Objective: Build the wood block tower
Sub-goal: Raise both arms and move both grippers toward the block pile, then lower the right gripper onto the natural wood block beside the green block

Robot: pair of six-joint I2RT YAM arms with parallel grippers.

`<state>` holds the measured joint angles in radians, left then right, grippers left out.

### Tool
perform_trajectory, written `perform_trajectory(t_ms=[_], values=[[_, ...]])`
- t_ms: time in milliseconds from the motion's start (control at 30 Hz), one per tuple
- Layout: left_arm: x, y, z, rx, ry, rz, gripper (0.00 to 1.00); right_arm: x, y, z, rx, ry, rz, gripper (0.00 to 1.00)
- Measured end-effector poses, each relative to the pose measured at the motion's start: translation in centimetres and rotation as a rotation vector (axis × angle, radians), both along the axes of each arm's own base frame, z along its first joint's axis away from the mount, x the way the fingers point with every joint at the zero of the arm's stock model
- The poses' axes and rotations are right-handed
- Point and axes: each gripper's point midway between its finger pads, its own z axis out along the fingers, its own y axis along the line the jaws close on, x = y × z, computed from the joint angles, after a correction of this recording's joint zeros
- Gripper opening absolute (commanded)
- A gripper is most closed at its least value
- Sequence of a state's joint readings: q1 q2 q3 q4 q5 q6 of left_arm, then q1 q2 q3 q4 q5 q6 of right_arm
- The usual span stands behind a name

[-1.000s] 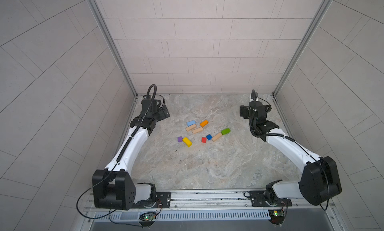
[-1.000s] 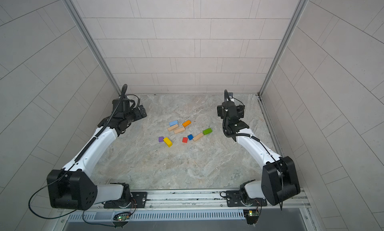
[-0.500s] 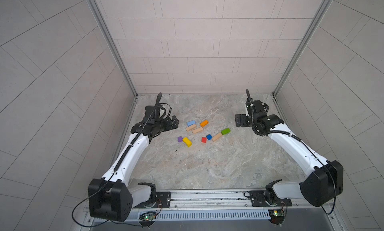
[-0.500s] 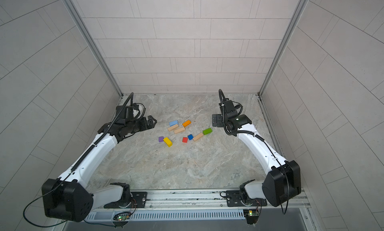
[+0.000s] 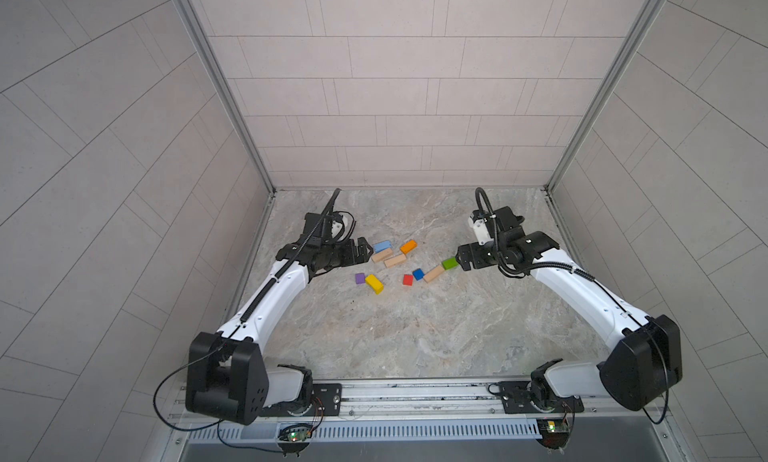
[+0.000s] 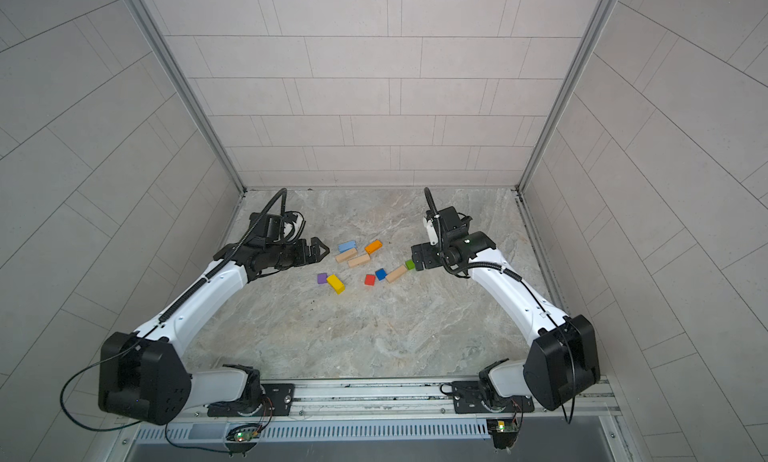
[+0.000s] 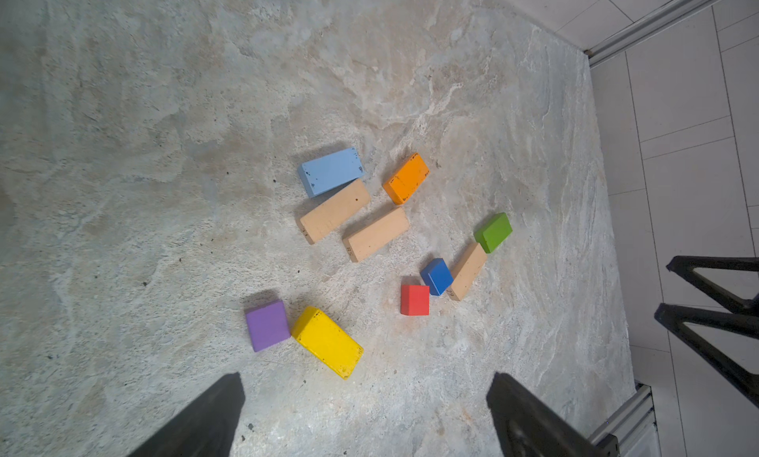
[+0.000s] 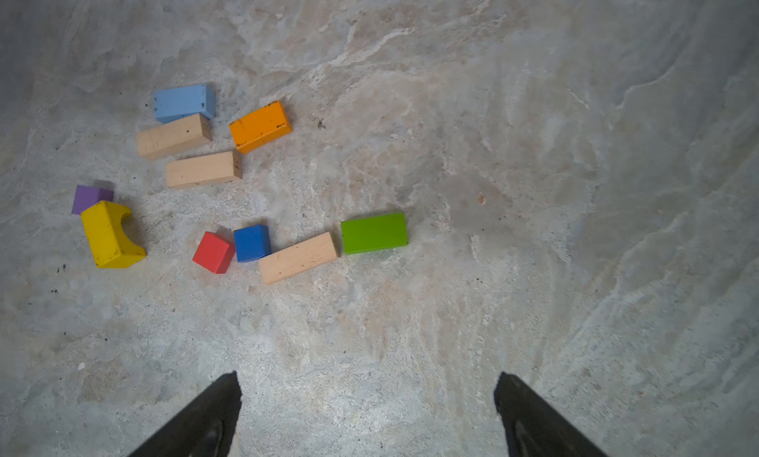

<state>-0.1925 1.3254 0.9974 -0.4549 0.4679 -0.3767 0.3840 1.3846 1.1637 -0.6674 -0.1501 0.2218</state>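
Both top views show nothing stacked; our left gripper (image 5: 368,251) and right gripper (image 5: 458,259) gape empty; tan bar (image 5: 382,255) likely first.

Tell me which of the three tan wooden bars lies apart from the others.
The tan wooden bar between the blue wooden cube and the green wooden brick. The other two tan bars lie together near the light-blue wooden brick.

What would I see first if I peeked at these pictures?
The bright wood blocks catch the eye first, scattered flat in the middle of the grey marbled table, none stacked yet. Then two white-and-black arms reach in from either side, the left gripper and right gripper both open, the right one near the green brick.
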Motion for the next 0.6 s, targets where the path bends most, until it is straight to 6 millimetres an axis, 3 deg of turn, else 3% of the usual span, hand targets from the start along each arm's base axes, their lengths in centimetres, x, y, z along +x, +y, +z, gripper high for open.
perform_trajectory(t_ms=[267,400,600], values=[[0.0,-0.6,-0.8,-0.002,0.022,-0.021,1.0,-0.1,4.7,-5.5,-0.033,0.078,0.15,0.98],[0.0,-0.7,-0.7,-0.004,0.019,-0.025,1.0,0.2,5.3,-7.7,-0.061,0.129,0.182,0.96],[0.1,-1.0,-0.5,-0.014,0.013,-0.023,1.0,0.9,6.4,-9.3,-0.068,0.176,0.221,0.94]])
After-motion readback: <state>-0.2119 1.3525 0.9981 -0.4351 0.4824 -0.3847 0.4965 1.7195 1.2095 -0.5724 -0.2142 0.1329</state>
